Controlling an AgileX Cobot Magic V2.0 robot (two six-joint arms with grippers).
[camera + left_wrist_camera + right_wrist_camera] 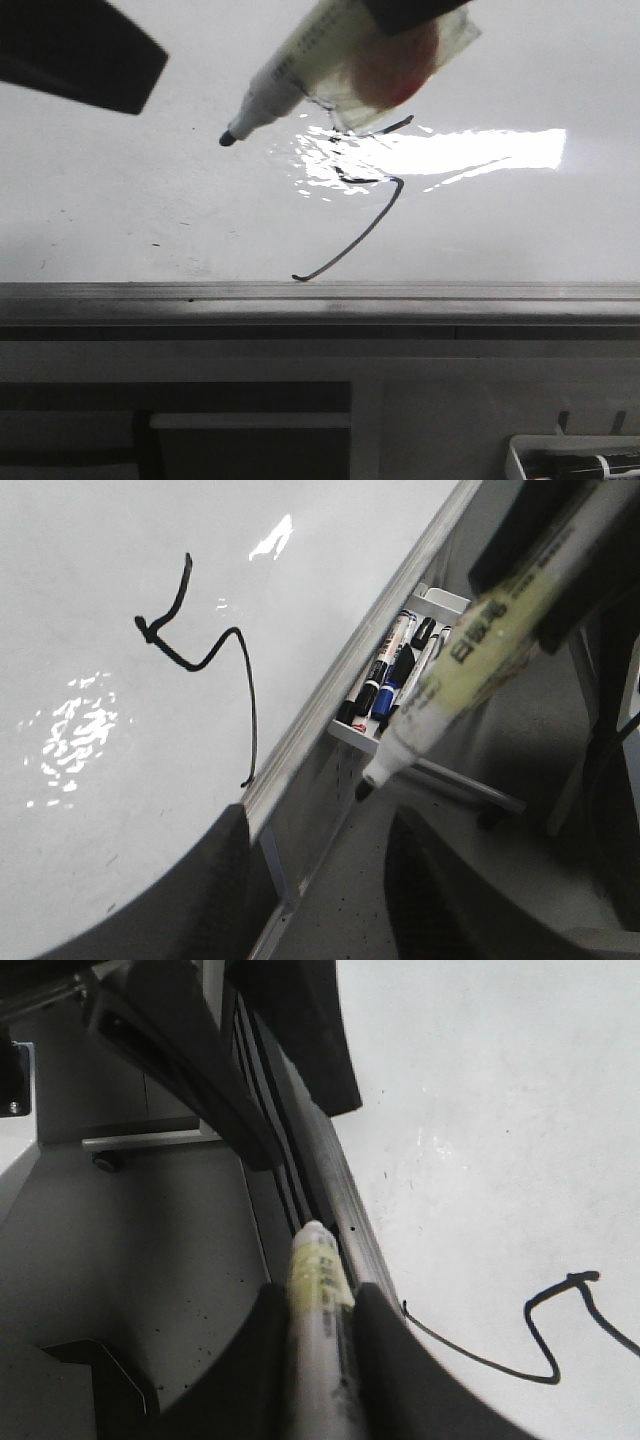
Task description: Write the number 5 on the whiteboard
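Note:
The whiteboard stands upright, with its grey frame edge along the bottom. The number 5 is drawn on it in thin black strokes with a long hooked tail; it also shows in the left wrist view and the right wrist view. My right gripper is shut on a white and yellow marker. The marker's black tip points left of the strokes and seems lifted off the board. My left gripper is open and empty, over the board's edge, and shows dark at top left in the front view.
A white tray holding several markers hangs beside the board's frame; it also shows at bottom right in the front view. A bright light glare lies on the board next to the strokes. Grey floor lies below the frame.

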